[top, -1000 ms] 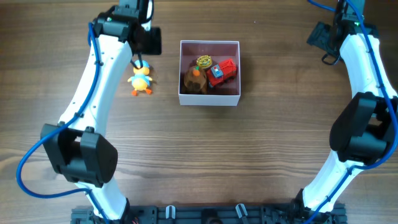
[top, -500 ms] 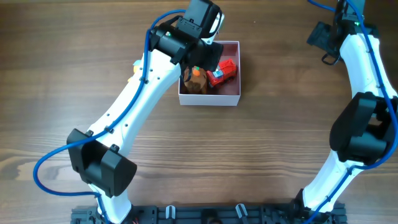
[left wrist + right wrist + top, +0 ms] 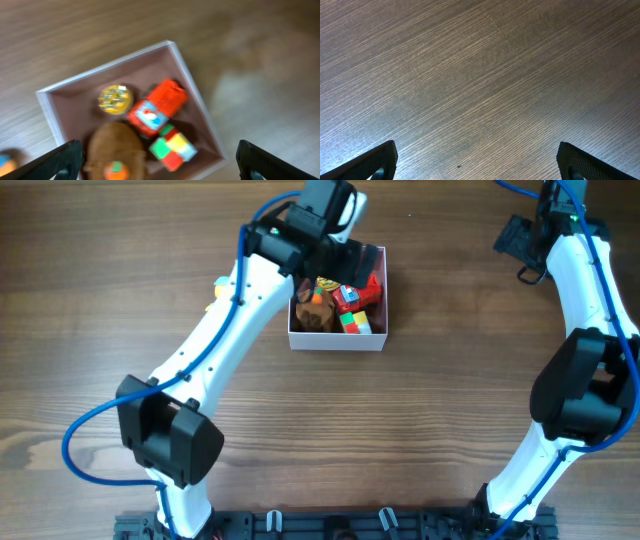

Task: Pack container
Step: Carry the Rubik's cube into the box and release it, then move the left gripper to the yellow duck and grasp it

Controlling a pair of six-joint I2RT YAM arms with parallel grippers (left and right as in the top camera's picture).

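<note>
The container, a white-walled square box with a dusty pink inside, stands at the table's upper middle. In it lie a brown plush toy, a red truck, a round yellow toy and a multicoloured cube. My left gripper hovers open above the box's far side, with nothing between its fingers. In the left wrist view the cube lies below the wide gap of the left gripper, inside the container. My right gripper hangs open at the far right, with only bare wood under it in the right wrist view.
A yellow duck toy lies left of the box, mostly hidden under my left arm. Wooden tabletop surrounds the box on all sides. The arm bases stand along the near edge.
My left arm swung right from beside the duck to above the container. Its jaws opened, and the multicoloured cube now lies in the box. The right arm has not moved.
</note>
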